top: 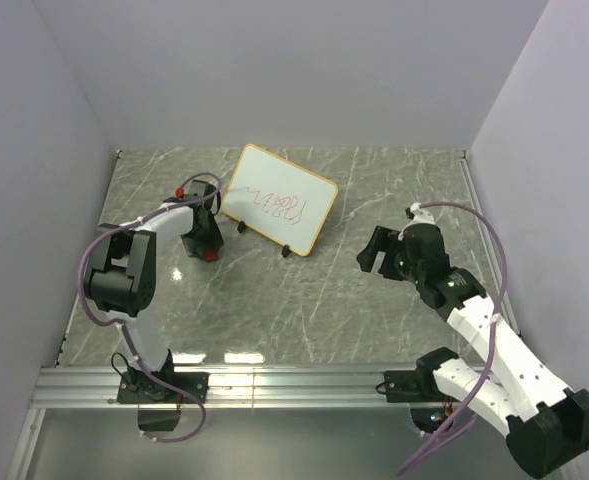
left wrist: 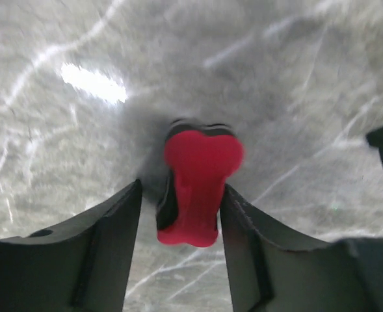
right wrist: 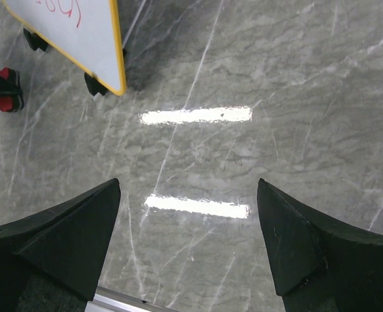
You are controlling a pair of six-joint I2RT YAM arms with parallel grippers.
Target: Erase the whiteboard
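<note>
Left gripper fingers flank the red eraser lying on the desk; whether they already pinch it cannot be told. Just beside it, the whiteboard stands tilted on its feet, red scribbles intact. Right gripper hangs wide open, well apart. Risks: an off-centre grasp may let the eraser slip, and a hard wipe may topple the board. No containers appear.

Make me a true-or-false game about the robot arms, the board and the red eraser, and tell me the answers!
1. The whiteboard has red scribbles on it. True.
2. The right gripper is holding the eraser. False: it is open and empty, above the bare table.
3. The eraser sits between the left gripper's fingers. True.
4. The whiteboard lies flat on the table. False: it stands propped up on its small black feet.
</note>
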